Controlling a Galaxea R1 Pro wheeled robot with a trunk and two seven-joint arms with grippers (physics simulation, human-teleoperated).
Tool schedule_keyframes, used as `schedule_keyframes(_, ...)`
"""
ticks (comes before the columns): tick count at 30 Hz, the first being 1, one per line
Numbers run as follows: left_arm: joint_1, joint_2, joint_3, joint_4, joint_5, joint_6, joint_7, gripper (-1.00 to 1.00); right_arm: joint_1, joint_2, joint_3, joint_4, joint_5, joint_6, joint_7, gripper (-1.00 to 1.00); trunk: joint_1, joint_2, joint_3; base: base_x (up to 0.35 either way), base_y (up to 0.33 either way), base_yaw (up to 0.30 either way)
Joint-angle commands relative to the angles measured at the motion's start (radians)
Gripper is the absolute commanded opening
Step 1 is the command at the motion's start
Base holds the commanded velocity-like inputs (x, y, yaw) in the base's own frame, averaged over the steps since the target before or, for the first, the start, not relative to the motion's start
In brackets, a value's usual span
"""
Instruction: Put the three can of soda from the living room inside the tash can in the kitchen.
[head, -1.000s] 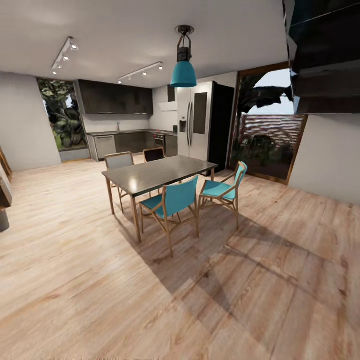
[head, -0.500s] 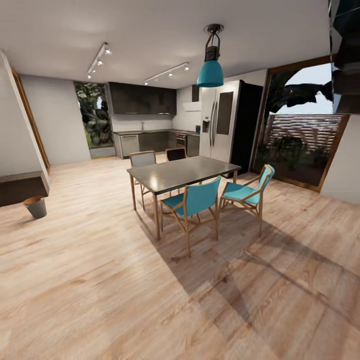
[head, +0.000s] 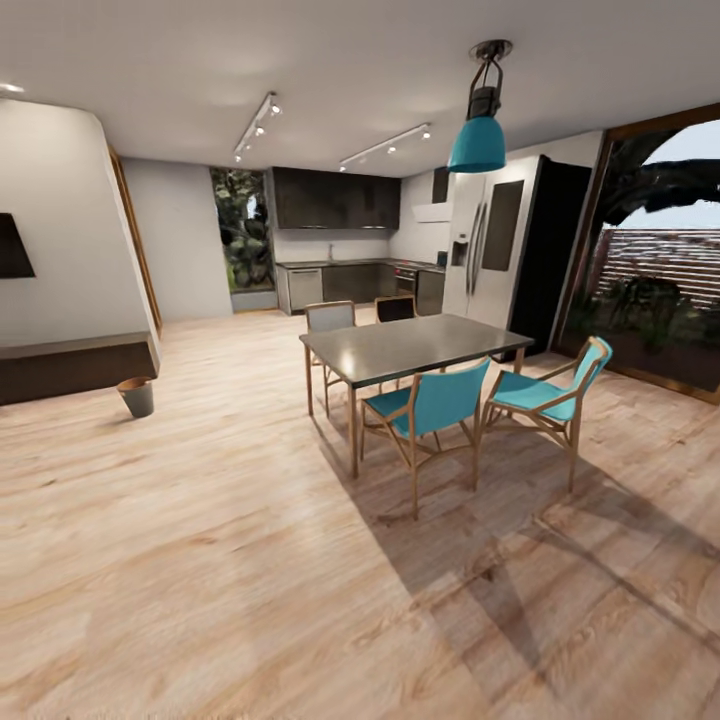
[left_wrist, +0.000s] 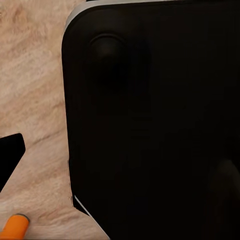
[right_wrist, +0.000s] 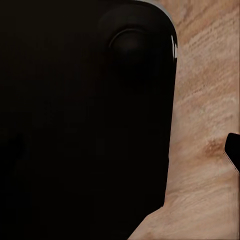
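We look across a wide room with a pale plank floor (head: 200, 560) toward a dark kitchen (head: 340, 240) at the far end. The tash can (head: 137, 397), a small grey tapered bucket, stands upright on the floor just beside the end of a long dark bench (head: 70, 366) that runs along the white wall on our left. A dark panel (head: 12, 245) hangs on that wall above the bench.

Near the middle of the room stands a dining worktop (head: 415, 345) with a dark glossy top and wooden legs. Two teal chairs (head: 430, 405) sit at its near long edge and near its right end, the second one (head: 550, 395) angled outward. Two more chairs (head: 330, 318) with pale and dark backs are tucked at the far long edge. A teal pendant lamp (head: 477, 140) hangs from the ceiling above the worktop. Behind it a tall silver fridge (head: 485, 255) stands against a black cabinet, and a big glazed opening (head: 660, 250) on the right shows a slatted fence and plants.

In the left wrist view a black body panel (left_wrist: 150, 125) of the robot covers most of the picture, with plank floor beside it and an orange rounded tip (left_wrist: 15, 227) at one corner; we cannot tell what it is. In the right wrist view a similar black panel (right_wrist: 85, 120) lies over the floor. Both tools look released, as a black finger shows far out at the side edge of each wrist view.
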Motion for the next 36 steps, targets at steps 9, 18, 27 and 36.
schedule_keyframes(9, 0.0, 0.001, 0.0, 0.0, 0.002, 0.0, 0.009, 1.0, 0.0, -0.003, -0.001, 0.0, 0.0, -0.001, 0.0, 1.0, 0.0, 0.0, -0.003, 0.0, 0.0, 0.292)
schedule_keyframes(18, 0.0, -0.003, 0.004, 0.0, 0.001, -0.001, 0.012, 1.0, 0.0, -0.002, 0.001, 0.0, 0.0, -0.003, 0.0, 1.0, 0.0, 0.0, -0.007, 0.0, 0.0, 0.292)
schedule_keyframes(27, 0.001, -0.002, 0.001, 0.0, 0.001, 0.0, 0.012, 1.0, 0.0, -0.001, 0.001, 0.0, 0.0, -0.003, 0.0, 1.0, 0.0, 0.0, -0.011, 0.0, 0.0, 0.292)
schedule_keyframes(36, 0.0, -0.002, 0.0, 0.0, 0.005, 0.009, 0.012, 1.0, 0.0, -0.001, 0.001, 0.0, 0.0, -0.003, 0.0, 1.0, 0.0, 0.0, -0.015, 0.132, 0.0, 0.292)
